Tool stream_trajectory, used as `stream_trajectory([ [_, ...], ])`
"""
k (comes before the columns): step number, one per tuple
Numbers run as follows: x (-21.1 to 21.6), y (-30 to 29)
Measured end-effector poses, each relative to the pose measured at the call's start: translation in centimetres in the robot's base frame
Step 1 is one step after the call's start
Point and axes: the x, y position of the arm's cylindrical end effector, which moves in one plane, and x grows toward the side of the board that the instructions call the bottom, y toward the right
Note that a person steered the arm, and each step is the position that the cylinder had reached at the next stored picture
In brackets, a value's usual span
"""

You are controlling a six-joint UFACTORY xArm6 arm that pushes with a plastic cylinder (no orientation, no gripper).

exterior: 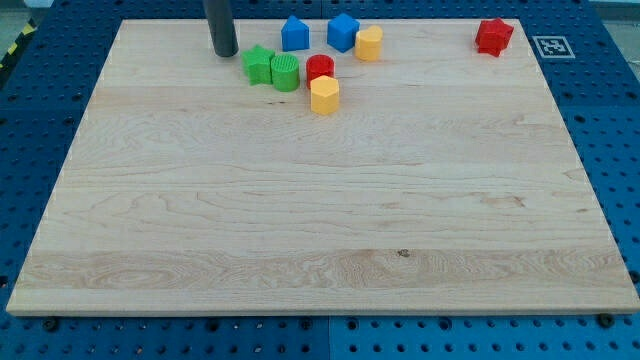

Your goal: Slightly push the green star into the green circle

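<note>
Rod tip, my tip (225, 53), sits at roughly 10 o'clock of the small green plastic star block (259, 65), just beside it, apparently not touching. No gripper on this rig, so no open or closed state to tell; only a dark straight rod. Green star lies near the counter's top edge, left of centre, and already looks in contact with the green ribbed circle block (285, 72) at its 3 o'clock.

Handling judgement: star looks light, rigid, hard plastic, likely slides easily on wood; points could make it rotate if hit off-centre. Best contact is its 9 o'clock face, pushing toward 3 o'clock, short stroke only.

Crowd behind the circle: red round block (320, 68), yellow block (324, 95), blue house-shaped block (295, 34), blue cube (343, 31), second yellow block (369, 43). Red star-like block (494, 36) well apart, far top right.

Surface: pale smooth wooden counter (320, 230), flat, on a blue perforated bench (620, 120).
</note>
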Motion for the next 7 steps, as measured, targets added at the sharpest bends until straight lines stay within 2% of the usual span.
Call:
stream_trajectory([
  [1, -0.8, 1.6],
  [5, 3.8, 1.8],
  [7, 3.8, 1.8],
])
